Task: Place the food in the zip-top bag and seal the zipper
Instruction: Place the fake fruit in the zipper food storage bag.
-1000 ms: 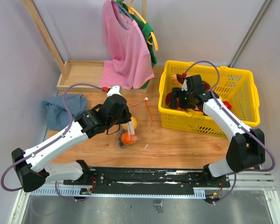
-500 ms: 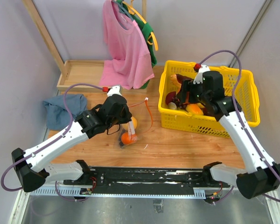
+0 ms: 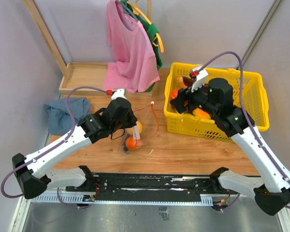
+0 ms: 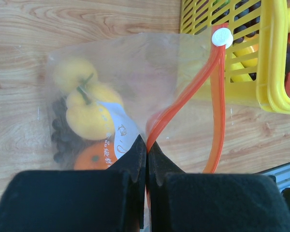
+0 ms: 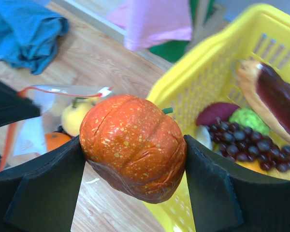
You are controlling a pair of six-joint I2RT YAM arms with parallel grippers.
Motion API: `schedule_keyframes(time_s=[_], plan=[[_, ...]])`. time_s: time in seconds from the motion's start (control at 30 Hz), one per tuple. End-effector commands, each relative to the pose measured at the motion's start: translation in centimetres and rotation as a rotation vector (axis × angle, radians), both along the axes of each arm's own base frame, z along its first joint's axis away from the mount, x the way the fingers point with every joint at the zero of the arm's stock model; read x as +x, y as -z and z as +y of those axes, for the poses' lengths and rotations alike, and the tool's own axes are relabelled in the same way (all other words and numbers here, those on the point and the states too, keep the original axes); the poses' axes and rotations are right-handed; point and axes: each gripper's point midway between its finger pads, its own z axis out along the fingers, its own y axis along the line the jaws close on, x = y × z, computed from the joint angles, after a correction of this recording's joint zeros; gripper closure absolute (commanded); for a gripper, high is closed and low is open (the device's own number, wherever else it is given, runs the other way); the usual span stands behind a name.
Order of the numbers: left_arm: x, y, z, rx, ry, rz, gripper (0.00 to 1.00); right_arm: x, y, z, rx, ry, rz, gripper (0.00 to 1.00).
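On the table (image 3: 193,152), the yellow basket (image 3: 188,126) sits right, and the clear bag (image 4: 135,67) lies just left of it with fruit (image 4: 84,108) already inside. Your right hand (image 5: 133,181) is clamped around a small orange pumpkin (image 5: 130,135), held over the basket's left edge. Your left hand (image 4: 146,145) is pinched shut on the bag's red zipper (image 4: 183,96) lip, holding the mouth open toward the basket. The pumpkin looks wide for that opening: it may catch the floppy lip and fold it shut, tug it from your pinch, or snag the white slider (image 4: 221,36).
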Motion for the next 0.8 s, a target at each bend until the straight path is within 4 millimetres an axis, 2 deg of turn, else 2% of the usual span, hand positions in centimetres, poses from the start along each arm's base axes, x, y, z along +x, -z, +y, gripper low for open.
schedule_keyframes(time_s=[0.0, 0.33, 0.4, 0.53, 0.63, 0.7, 0.77], plan=[[0.6, -1.1, -0.3, -0.041, -0.007, -0.035, 1.00, -2.0, -2.1, 4.1, 0.046, -0.205, -0.126, 0.55], [0.5, -1.2, -0.3, -0.047, -0.003, -0.037, 1.00, -5.6, 1.2, 11.9, 0.058, -0.546, -0.140, 0.48], [0.5, -1.3, -0.4, -0.052, 0.002, -0.037, 1.00, -5.7, 2.8, 13.0, 0.027, -0.573, -0.123, 0.46], [0.4, -1.3, -0.6, -0.058, 0.009, -0.035, 1.00, -5.1, 6.2, 14.1, -0.026, -0.586, -0.068, 0.38], [0.2, -1.3, -0.4, -0.059, 0.010, -0.038, 1.00, -4.1, 9.0, 14.0, -0.095, -0.559, -0.018, 0.28], [0.1, -1.4, -0.1, -0.062, 0.004, -0.044, 1.00, -3.7, 10.2, 14.0, -0.123, -0.546, 0.005, 0.21], [0.1, -1.6, 0.0, -0.068, 0.002, -0.049, 1.00, -3.6, 10.5, 14.0, -0.127, -0.546, 0.014, 0.16]])
